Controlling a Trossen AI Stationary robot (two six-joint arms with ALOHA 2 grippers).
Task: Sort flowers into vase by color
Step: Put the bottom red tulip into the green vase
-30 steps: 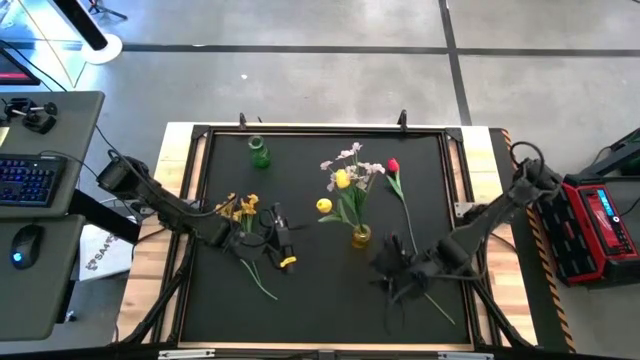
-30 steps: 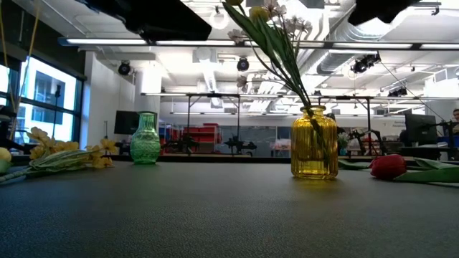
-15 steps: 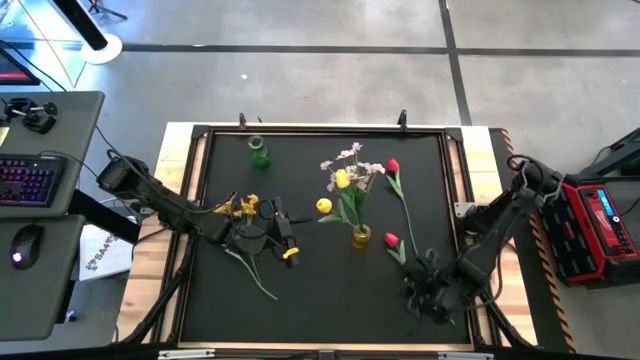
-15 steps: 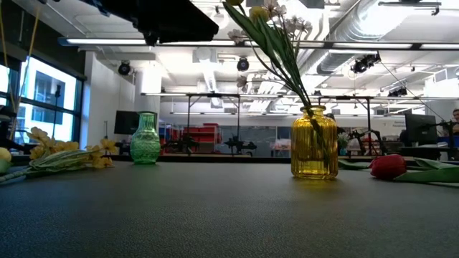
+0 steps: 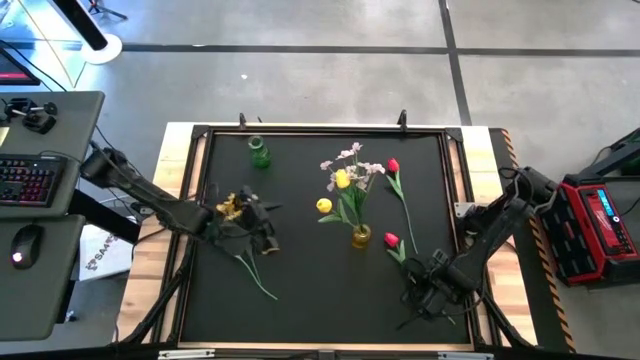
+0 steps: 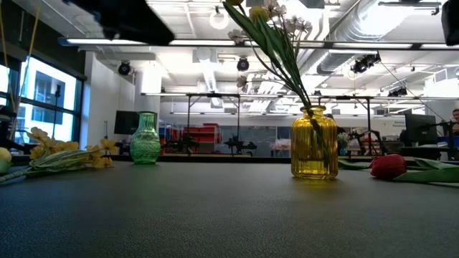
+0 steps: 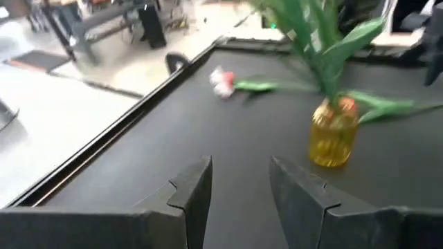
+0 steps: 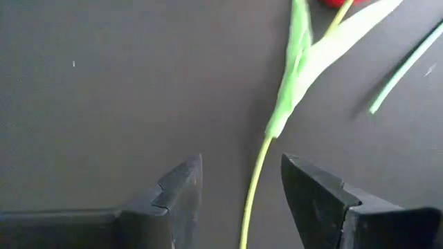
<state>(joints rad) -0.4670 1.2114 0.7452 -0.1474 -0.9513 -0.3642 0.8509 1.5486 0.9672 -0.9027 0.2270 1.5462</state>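
The right gripper (image 5: pixel 428 290), jaws parted and empty at lower right, straddles a green-stemmed red artificial flower (image 8: pixel 291 90) lying on the mat; next comes closing. The left gripper (image 7: pixel 239 187) hangs open, centre-left.

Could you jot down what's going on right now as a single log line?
left gripper: open, empty, above orange-yellow sprig | right gripper: open astride red flower's stem | yellow vase: holds yellow tulips

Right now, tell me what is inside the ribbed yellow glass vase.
The ribbed yellow glass vase holds green stems carrying yellow tulips and a pale pink-white blossom sprig. The stem ends show only dimly through the tinted glass; whether there is water cannot be told.
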